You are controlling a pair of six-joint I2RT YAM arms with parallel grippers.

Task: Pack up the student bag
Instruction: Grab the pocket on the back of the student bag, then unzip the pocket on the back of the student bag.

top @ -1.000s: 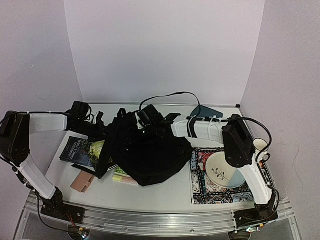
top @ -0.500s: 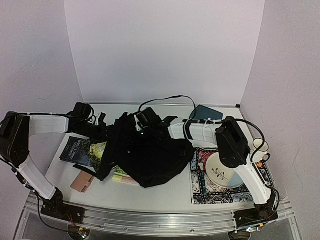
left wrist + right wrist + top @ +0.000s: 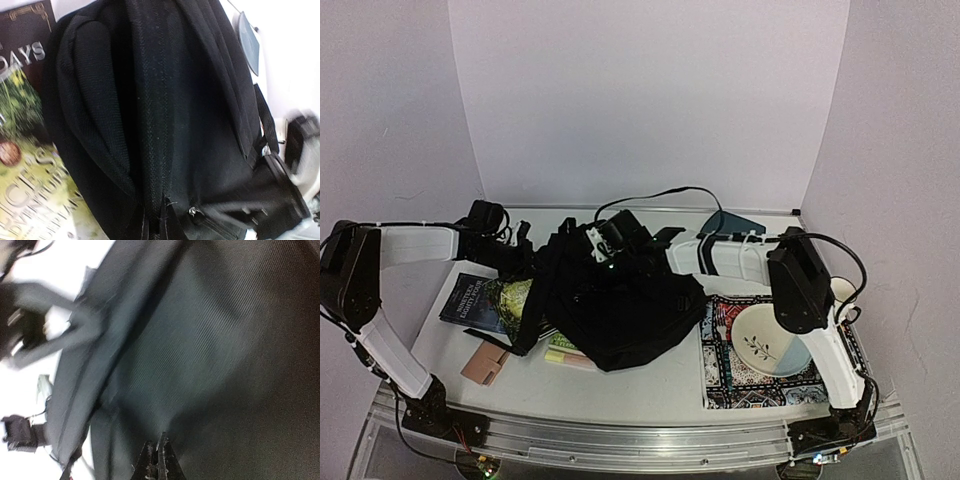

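Student bag [image 3: 165, 115]: black woven cloth, matt, fine ribbed weave, stitched seam down the middle. Strap [image 3: 265, 120]: flat black webbing, slightly smoother. Book [image 3: 25, 165]: glossy printed paper cover, catches light. Plate [image 3: 765, 340]: glazed ceramic, smooth, shiny. Mat [image 3: 720, 375]: patterned, flat, matt, cloth or printed plastic, cannot tell from the top view. Arm shells [image 3: 415, 245]: smooth white plastic, joints black matt plastic. Table [image 3: 650, 385]: smooth white, low sheen. Front rail [image 3: 620, 435]: bare brushed metal.
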